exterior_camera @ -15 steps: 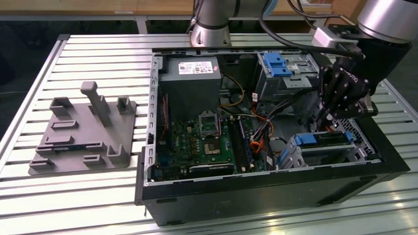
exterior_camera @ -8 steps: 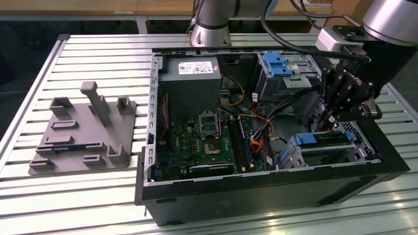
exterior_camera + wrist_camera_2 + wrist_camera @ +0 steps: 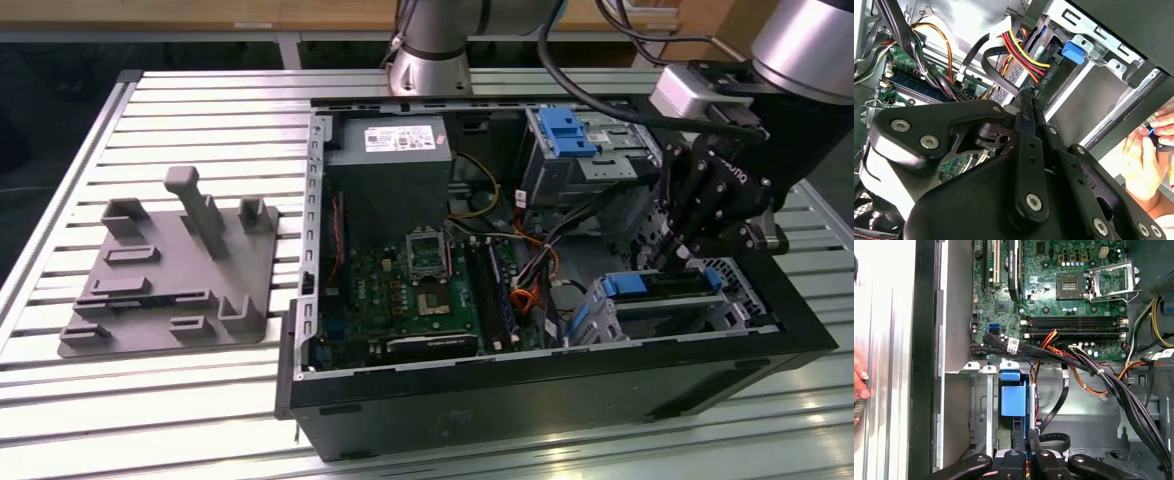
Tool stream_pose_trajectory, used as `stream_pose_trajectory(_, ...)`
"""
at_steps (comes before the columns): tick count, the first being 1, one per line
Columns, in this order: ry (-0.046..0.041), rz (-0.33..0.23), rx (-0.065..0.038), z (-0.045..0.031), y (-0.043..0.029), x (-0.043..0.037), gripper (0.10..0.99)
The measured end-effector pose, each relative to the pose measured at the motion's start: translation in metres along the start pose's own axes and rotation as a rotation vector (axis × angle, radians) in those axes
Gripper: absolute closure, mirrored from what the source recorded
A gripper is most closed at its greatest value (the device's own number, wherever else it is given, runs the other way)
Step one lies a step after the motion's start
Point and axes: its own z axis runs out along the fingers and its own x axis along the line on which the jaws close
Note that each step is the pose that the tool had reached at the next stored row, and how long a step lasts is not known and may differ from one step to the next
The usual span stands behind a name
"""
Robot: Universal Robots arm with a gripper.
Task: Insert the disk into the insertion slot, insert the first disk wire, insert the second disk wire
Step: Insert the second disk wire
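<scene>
**Open case [image 3: 534, 390] on a slatted table [image 3: 200, 400], near to far.**

Nearest, at 4 o'clock in the exterior view, the slot [image 3: 741, 300] stands against the case's black wall. The disk [image 3: 654, 284] sits inside it. Its blue carrier edge faces upward, and that visible edge lies along the 9-to-3 o'clock line. In the first wrist view the carrier's blue tab [image 3: 1014, 397] shows between the slot's metal rails, pointing toward the board [image 3: 1074, 295].

The gripper [image 3: 687, 255] hangs directly above the slot, at about 3 o'clock. In the second wrist view its fingers [image 3: 1024, 130] lie together with only a thin slit between them. The gripper's tips [image 3: 1028, 95] are at a red, yellow and black wire bundle [image 3: 1019, 52]. Whether they pinch a wire cannot be told. In the first wrist view the gripper [image 3: 1026, 442] points at the blue tab, just short of it.

Farther in, at the centre of the exterior view, lies the board [image 3: 414, 290]. Orange wires [image 3: 527, 290] run between it and the slot.

Beyond, at 12 o'clock, stands the supply box [image 3: 394, 165], and at 1 o'clock the tall bay [image 3: 587, 165] with its blue latch [image 3: 563, 130].

Farthest is the arm base [image 3: 430, 45].

Outside the case, at 9 o'clock, a grey fixture [image 3: 167, 270] rests on the table. A person's hand [image 3: 1149, 155] shows beyond the case wall.
</scene>
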Motion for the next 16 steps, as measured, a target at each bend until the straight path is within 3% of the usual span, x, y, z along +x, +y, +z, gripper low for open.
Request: stream_pose_trajectory(16, -0.0001, 0.0, 0.0, 0.002, -0.0013, 0.0013, 0.941)
